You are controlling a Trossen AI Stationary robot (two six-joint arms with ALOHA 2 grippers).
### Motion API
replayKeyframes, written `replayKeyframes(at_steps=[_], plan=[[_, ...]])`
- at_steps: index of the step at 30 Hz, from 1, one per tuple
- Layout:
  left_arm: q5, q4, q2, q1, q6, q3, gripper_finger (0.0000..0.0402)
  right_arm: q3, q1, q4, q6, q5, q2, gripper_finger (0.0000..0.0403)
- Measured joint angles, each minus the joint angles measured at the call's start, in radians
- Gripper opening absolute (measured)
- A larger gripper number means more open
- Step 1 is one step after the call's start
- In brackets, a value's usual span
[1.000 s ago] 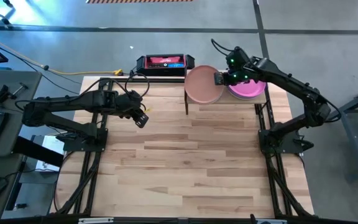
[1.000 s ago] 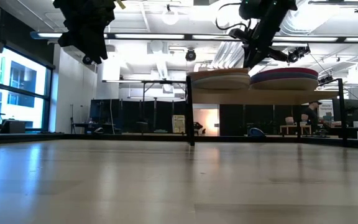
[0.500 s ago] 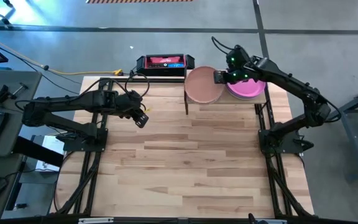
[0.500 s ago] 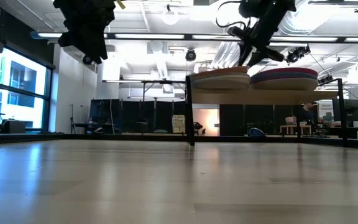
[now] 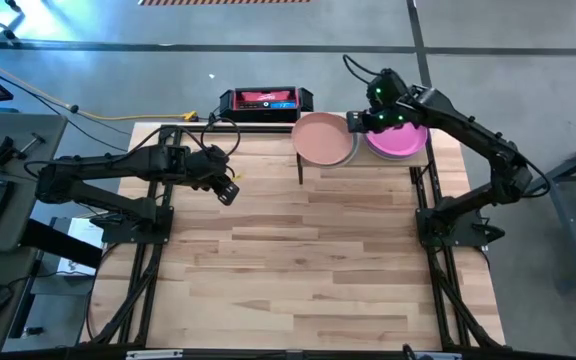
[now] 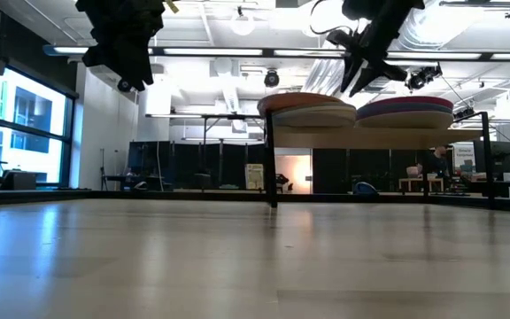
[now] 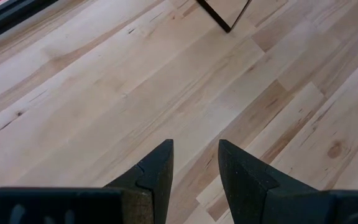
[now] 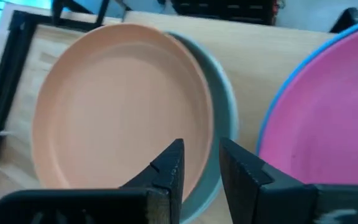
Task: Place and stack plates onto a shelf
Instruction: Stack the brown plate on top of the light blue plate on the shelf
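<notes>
currently the right gripper (image 5: 359, 121) hangs above the shelf (image 5: 360, 163) at the far edge of the table (image 5: 298, 260), over the gap between two plate stacks. its fingers (image 8: 169, 167) stand slightly spread with nothing between them; in the right wrist view the peach plate (image 8: 120, 102) lies free beyond the fingertips, so the plate appears released.

the peach plate tops the left stack. it sits off-centre on the mint plate (image 8: 219, 112) beneath it, whose rim shows as a crescent on the side nearer the other stack. in the low view the peach plate (image 6: 299, 100) overhangs its stack toward the shelf's black corner post (image 6: 271, 159). the stack is therefore not squarely aligned, and a nudge may be needed before further stacking.

the pink plate (image 5: 400, 142) tops the right stack, resting on a blue plate (image 8: 272, 106) whose rim edges it. the two stacks stand side by side, just apart, filling the shelf's width; this is why the plates are stacked rather than spread.

the left gripper (image 5: 229, 189) waits over bare table, well apart from the shelf, fingers (image 7: 157, 171) slightly spread and holding nothing.

no plates remain on the table, so the task is judged near complete.
</notes>
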Motion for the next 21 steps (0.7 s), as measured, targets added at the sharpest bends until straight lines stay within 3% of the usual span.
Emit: replayKeyframes(at_steps=[21], plan=[[0.000,0.055,0.000,0.000,0.000,0.000,0.0115,0.001,0.147,0.005,0.011,-0.010,0.091,0.0081]])
